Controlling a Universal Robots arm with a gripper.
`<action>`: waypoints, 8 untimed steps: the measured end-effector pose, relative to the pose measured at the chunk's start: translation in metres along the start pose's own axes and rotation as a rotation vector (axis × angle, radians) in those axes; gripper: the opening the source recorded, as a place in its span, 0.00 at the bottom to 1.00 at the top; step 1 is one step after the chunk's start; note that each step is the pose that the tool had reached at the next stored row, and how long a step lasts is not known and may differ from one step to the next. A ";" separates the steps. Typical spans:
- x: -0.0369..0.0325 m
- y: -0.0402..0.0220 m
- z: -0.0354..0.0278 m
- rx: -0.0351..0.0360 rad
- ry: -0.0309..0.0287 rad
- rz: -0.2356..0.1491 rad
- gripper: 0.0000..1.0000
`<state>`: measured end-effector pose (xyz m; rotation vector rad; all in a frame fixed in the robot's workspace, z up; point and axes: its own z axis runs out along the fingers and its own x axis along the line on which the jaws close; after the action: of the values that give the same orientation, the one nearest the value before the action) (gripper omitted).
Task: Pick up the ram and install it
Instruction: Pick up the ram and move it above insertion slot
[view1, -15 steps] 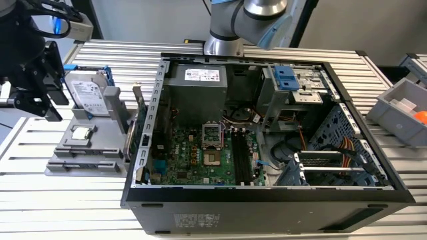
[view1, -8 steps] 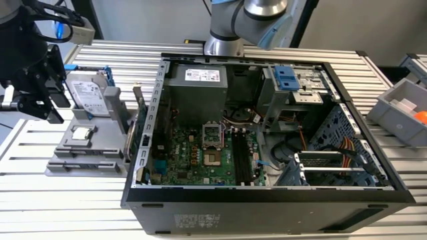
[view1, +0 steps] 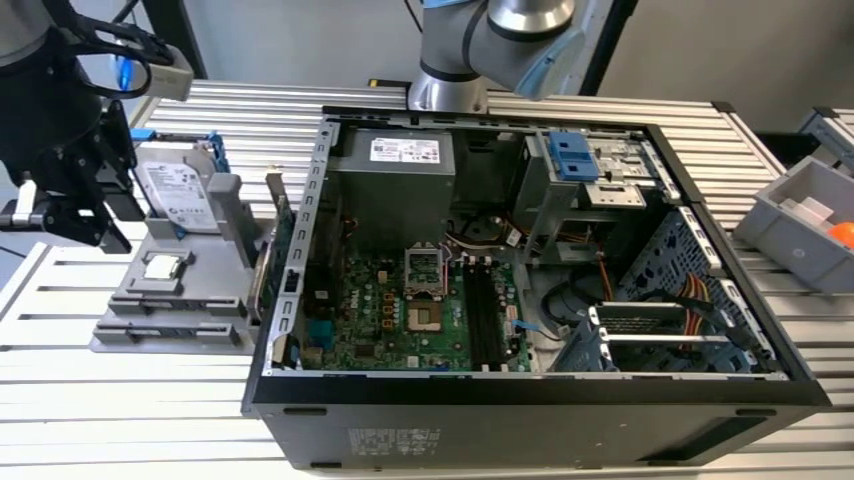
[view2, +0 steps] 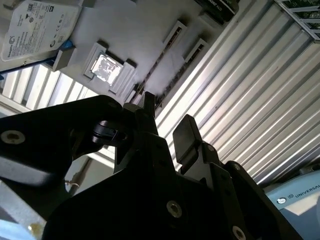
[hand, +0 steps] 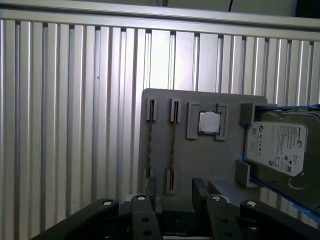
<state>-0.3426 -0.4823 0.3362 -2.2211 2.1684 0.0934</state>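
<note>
Over the gray holder (hand: 200, 165), your gripper (hand: 175, 195) hangs with fingers apart, gripping nothing. Two ram sticks (hand: 151, 140) stand edge-up in its slots, near the fingertips.

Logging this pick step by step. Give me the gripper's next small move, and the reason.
Probably lower the gripper straight toward the grey holder. Its fingers are apart and empty. In the first wrist view one ram stick stands on edge in its slot, roughly in line with the gap between them, untouched. A second stick stands beside it, so stay centred.
</note>
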 end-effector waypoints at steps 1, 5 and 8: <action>0.0001 0.0000 0.0010 -0.0001 -0.0001 0.000 1.00; 0.0002 0.0000 0.0039 0.0000 -0.0063 0.000 1.00; 0.0004 -0.0001 0.0062 0.0001 -0.0067 0.000 1.00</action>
<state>-0.3426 -0.4823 0.3300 -2.2177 2.1649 0.1006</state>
